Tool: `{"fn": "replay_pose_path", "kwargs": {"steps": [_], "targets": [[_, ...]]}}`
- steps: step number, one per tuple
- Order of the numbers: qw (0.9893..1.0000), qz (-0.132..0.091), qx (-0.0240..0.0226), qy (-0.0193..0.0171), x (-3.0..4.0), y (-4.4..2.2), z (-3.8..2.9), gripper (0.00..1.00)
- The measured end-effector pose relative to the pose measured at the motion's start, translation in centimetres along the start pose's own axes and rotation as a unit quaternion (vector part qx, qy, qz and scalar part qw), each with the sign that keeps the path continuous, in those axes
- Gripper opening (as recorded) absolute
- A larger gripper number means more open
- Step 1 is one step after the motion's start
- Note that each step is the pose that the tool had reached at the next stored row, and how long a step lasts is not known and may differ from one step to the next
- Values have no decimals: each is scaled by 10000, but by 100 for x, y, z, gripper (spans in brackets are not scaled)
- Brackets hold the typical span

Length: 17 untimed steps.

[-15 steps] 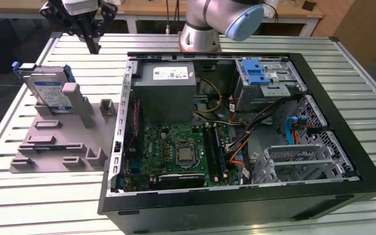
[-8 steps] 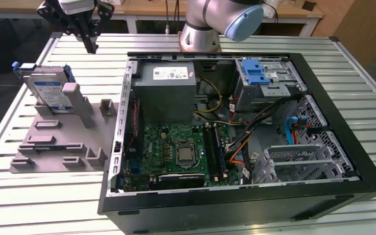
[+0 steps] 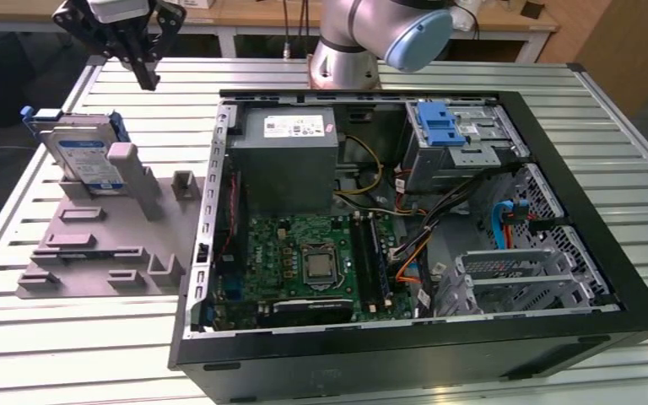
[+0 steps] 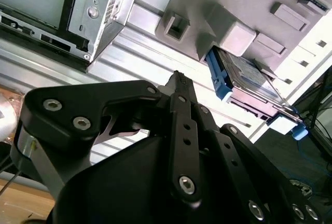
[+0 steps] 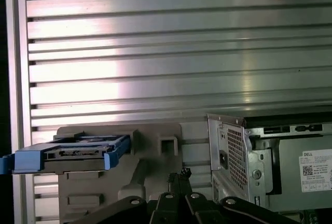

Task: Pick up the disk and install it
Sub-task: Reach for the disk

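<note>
Hovering beside disk (image 3: 82, 152), gripper (image 3: 144, 80) clenched on nothing. Sits upright in grey holder (image 3: 88, 253), unpicked; 0 of 2 steps done, computer case (image 3: 414, 354) open.

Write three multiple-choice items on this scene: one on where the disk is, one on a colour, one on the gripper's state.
1. Where is the disk?
A. Standing in the grey holder, on the exterior view's left of the computer case.
B. Inside the case.
C. Under the case.

2. What colour is the disk's carrier frame?
A. Red.
B. Blue.
C. Yellow.

3. How is the gripper?
A. Shut on the disk.
B. Open around the holder.
C. Shut, holding nothing.

Answers:
1 A: the exterior view shows it upright in the holder, outside the case.
2 B: the frame shows blue in both wrist views.
3 C: its fingers meet with nothing between them, apart from the disk.
</note>
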<state>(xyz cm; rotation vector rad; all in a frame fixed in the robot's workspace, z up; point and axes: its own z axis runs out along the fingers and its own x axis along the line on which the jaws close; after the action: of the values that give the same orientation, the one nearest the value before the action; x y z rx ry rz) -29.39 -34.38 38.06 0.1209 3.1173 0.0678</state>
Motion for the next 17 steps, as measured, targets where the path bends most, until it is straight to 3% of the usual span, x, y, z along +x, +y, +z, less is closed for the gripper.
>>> {"fn": "replay_pose_path", "kwargs": {"steps": [5, 11, 17], "targets": [[10000, 2, -14, 42, 41, 6, 10, 11], [10000, -10, -16, 44, 44, 6, 11, 11], [9991, -409, -22, 62, 71, 3, 21, 11]]}}
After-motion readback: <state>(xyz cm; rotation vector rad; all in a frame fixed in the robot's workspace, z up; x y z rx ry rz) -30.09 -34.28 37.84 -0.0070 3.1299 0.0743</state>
